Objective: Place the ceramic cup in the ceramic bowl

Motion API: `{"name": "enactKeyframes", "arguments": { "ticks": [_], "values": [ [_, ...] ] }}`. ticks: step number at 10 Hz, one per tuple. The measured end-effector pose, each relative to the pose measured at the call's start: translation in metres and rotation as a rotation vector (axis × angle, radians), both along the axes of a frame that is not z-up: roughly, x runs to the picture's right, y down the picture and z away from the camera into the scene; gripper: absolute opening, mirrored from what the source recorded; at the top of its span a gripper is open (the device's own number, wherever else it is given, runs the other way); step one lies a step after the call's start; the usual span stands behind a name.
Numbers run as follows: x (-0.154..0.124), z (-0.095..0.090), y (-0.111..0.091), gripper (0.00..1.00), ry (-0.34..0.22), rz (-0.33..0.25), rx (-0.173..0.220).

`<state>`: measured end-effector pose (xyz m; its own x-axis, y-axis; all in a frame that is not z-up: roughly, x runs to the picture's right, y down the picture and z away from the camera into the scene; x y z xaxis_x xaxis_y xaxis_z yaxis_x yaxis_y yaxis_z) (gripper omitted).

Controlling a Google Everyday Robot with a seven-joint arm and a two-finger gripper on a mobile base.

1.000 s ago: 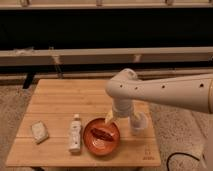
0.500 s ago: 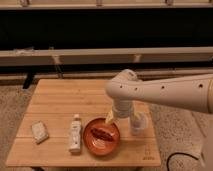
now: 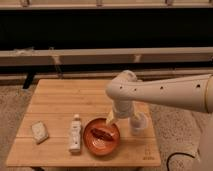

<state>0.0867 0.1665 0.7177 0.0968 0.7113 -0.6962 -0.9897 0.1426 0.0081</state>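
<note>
The robot's white arm [image 3: 165, 92] reaches in from the right over a light wooden slatted table [image 3: 65, 100] and bends downward. It ends in the pincer [image 3: 119, 119], which hangs low over the table's front right part. Its jaws stand wide apart. One pale finger [image 3: 110, 118] shows on the left side, its tip over the far rim of the bowl; the other shows on the right side, its tip over the cup's rim. Nothing can be seen clamped between them.

Just to the right of the pincer stands the small plain white cylindrical ceramic cup [image 3: 138, 123], upright on the table with its mouth up. Whether the pincer touches it cannot be told. Below and slightly left of the pincer, toward the front edge, sits the round shallow orange-brown glazed ceramic bowl [image 3: 100, 147], with a dark reddish oblong item [image 3: 102, 134] lying in it. The ceramic cup is just beside the bowl's right rim, outside it.

Farther left of the pincer, a white tube with a cap [image 3: 75, 134] lies lengthwise on the table, near the bowl's left rim. Well to the left, near the table's left edge, lies a small pale square packet [image 3: 39, 131].
</note>
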Motion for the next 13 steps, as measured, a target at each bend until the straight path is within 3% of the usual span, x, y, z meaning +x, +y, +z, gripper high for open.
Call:
{"name": "enactKeyframes", "arguments": {
  "ticks": [5, 8, 11, 13],
  "values": [
    [0.001, 0.011, 0.004, 0.9, 0.002, -0.017, -0.005],
    [0.002, 0.015, 0.009, 0.65, 0.005, -0.026, -0.01],
    [0.003, 0.019, 0.012, 0.61, 0.007, -0.038, -0.013],
    [0.005, 0.022, 0.017, 0.48, 0.014, -0.037, -0.018]
  ]
}}
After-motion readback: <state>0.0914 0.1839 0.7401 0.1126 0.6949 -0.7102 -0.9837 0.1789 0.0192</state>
